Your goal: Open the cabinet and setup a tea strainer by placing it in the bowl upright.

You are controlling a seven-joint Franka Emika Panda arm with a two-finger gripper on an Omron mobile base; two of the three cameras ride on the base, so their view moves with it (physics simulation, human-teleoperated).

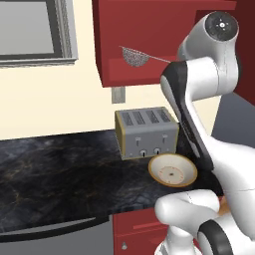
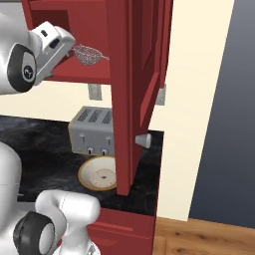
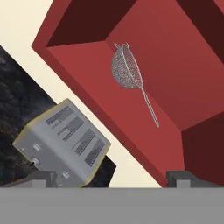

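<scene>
The dark red cabinet (image 1: 124,30) stands open, its door (image 2: 142,74) swung out edge-on towards the right base view. On the bottom shelf lies the silver mesh tea strainer (image 1: 134,56) (image 2: 88,54) (image 3: 127,68), its thin handle pointing to the right. My gripper (image 2: 69,51) is held up at shelf height, just left of the strainer in the right base view. It is open, its fingertips (image 3: 43,177) wide apart with nothing between them, and apart from the strainer. Below, on the counter, the cream bowl (image 1: 173,170) (image 2: 99,174) sits empty in front of the toaster.
A silver four-slot toaster (image 1: 146,132) (image 2: 92,130) (image 3: 65,142) stands on the dark marble counter (image 1: 60,174), under the cabinet. The open door's knob (image 2: 143,140) juts out above the counter's right end. A window (image 1: 30,30) is at the upper left.
</scene>
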